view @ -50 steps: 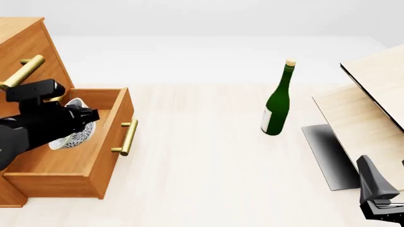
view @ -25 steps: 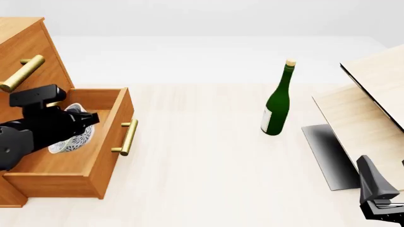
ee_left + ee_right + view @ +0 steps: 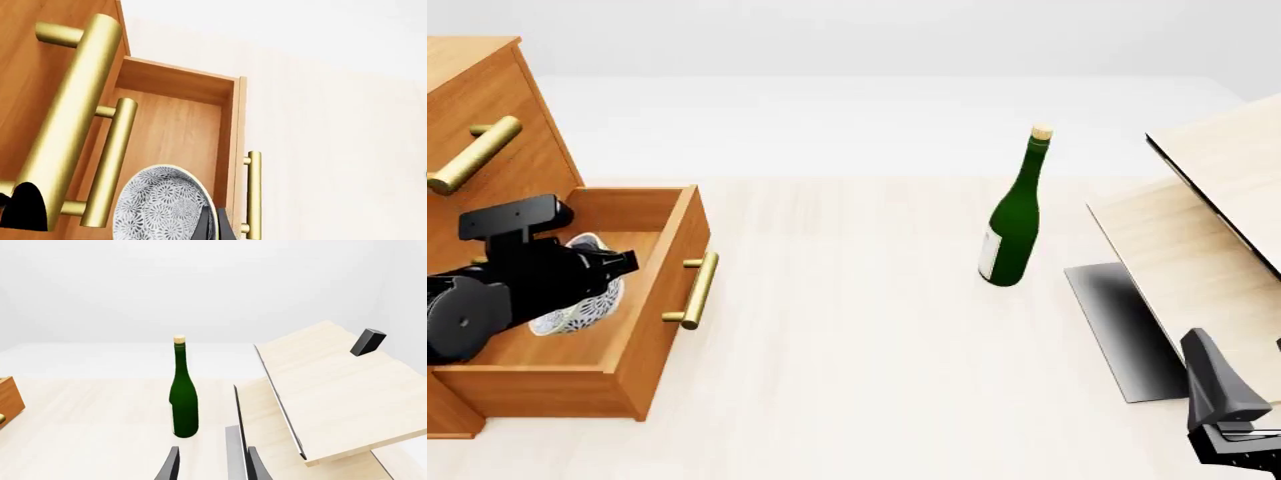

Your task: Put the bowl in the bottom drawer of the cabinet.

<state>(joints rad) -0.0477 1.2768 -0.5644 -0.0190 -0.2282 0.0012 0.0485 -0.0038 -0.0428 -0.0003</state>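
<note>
While gripped at its rim by the left gripper, the bowl hangs tilted inside the open bottom drawer, lower left of frame; release is straight down. Right gripper idle, slightly parted.

Orange-brown wooden cabinet, matt grain; polished brass bar handle; glossy speckled bowl; shiny green glass bottle; plain white tabletop
</note>
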